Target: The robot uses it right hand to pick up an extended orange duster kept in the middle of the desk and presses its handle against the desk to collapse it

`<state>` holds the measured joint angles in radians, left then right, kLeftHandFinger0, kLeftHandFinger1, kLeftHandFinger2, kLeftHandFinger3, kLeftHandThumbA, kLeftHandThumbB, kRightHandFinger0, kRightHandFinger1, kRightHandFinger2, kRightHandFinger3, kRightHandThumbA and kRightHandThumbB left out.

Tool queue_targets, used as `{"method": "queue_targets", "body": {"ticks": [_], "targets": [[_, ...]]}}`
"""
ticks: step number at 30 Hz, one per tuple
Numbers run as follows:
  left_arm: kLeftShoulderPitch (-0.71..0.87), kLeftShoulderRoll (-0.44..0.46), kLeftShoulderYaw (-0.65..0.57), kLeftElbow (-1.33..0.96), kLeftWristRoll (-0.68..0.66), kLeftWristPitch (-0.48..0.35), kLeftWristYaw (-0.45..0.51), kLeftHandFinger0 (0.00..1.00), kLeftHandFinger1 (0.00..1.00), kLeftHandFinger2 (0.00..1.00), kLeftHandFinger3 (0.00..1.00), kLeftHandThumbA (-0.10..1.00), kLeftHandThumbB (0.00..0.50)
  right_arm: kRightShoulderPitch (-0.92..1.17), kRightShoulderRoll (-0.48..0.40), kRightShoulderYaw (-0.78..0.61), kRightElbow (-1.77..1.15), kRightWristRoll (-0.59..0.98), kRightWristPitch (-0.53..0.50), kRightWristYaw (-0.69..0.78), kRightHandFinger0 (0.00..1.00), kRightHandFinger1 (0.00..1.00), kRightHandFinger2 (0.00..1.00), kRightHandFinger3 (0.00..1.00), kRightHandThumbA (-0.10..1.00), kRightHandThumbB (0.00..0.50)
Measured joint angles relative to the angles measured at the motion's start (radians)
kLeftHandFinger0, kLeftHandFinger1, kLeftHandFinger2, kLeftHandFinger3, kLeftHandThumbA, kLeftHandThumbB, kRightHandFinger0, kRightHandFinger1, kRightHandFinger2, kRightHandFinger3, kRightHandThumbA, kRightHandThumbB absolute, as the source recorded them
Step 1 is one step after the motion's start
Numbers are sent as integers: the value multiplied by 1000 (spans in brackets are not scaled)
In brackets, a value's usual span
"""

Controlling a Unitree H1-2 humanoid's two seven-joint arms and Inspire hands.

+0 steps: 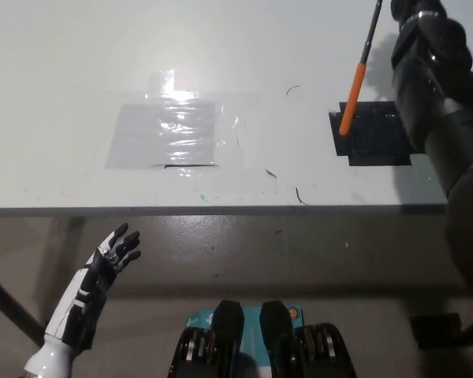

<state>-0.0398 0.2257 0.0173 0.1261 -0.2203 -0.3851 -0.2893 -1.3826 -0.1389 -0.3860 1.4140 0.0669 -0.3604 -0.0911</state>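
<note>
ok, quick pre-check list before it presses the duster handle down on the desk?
1. Duster in view: ok. The orange handle and black rod show at upper right, tilted.
2. Grip by the right robot hand: cannot tell. It sits at the top edge and its fingers are not visible around the rod.
3. Handle tip location: ok. It is at the left edge of the black tape patch.
4. Tip touching the desk: cannot tell from this steep view.
5. Left robot hand out of the way: ok. It hangs open below the desk edge at lower left.
</note>
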Motion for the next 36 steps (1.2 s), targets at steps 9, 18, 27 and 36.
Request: {"method": "queue_targets", "body": {"ticks": [9, 18, 27, 36], "targets": [[0, 0, 1, 1, -4, 0, 0, 1000, 1000, 1000, 1000, 1000, 278, 29, 26, 97, -4, -16, -25, -108, 0, 16, 243, 148, -96, 86], [0, -2, 0, 7, -4, 0, 0, 1000, 1000, 1000, 1000, 1000, 283, 93, 47, 270, -46, -105, -25, -291, 0, 160, 414, 476, -100, 68], [-1, -2, 1, 7, -6, 0, 0, 1000, 1000, 1000, 1000, 1000, 287, 132, 79, 305, -315, -126, -31, -438, 0, 113, 463, 648, -100, 39], [3, -2, 6, 5, -8, 0, 0, 1000, 1000, 1000, 1000, 1000, 281, 355, 156, 264, -593, -93, -52, -443, 0, 157, 505, 644, -100, 69]]}}
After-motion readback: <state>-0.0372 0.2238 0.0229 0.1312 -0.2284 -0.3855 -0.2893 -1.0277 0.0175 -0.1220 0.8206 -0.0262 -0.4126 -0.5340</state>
